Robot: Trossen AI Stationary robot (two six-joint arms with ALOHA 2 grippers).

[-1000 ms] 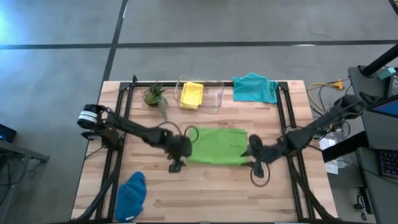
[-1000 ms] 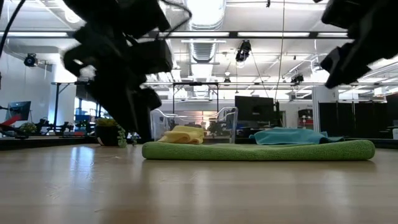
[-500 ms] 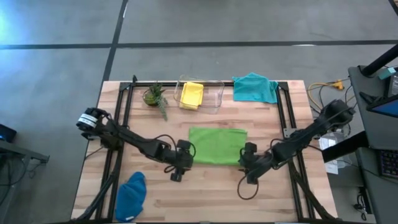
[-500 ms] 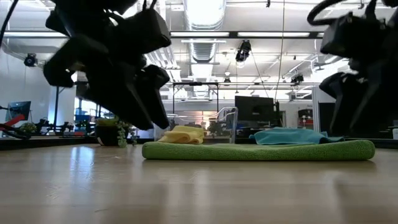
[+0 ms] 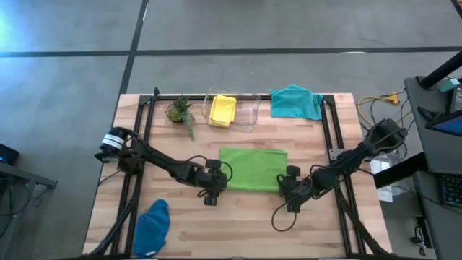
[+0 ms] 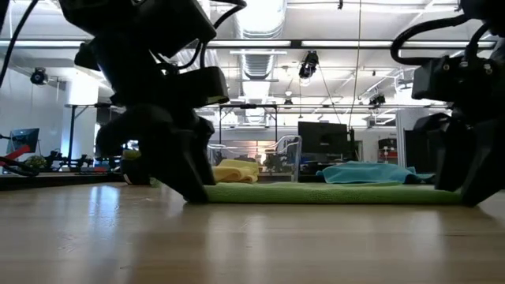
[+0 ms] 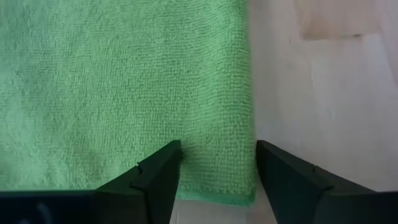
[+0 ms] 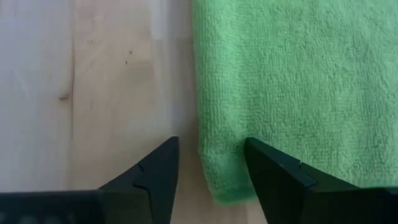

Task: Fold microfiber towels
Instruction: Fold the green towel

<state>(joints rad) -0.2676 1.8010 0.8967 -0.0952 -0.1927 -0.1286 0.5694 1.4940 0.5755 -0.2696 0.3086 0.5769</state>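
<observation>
A lime green towel (image 5: 253,170) lies flat in the middle of the table, seemingly folded over once. My left gripper (image 5: 212,193) is open and low at its near left corner (image 7: 244,194): one finger is over the cloth, the other over bare wood. My right gripper (image 5: 289,196) is open and low at the near right corner (image 8: 219,194), standing the same way. A yellow towel (image 5: 222,110) lies in a clear bin (image 5: 250,115). A teal towel (image 5: 296,102) lies at the far edge. A dark blue towel (image 5: 153,225) lies bunched at the near left. My left gripper's fingers (image 7: 155,180) straddle the green towel's near edge at the near left corner, pointing down; I cannot tell whether they touch the cloth. My right gripper's fingers (image 8: 273,177) straddle the near edge at the near right corner, pointing down; I cannot tell whether they touch it.
A small potted plant (image 5: 178,110) stands at the far left beside the bin. Black frame rails (image 5: 137,144) run along both table sides. Bare wood lies along the near edge between the blue towel and the right rail.
Both grippers have come down to table height and moved a little toward the near edge, settling at the green towel's two near corners. The towel has stayed flat where it was.
</observation>
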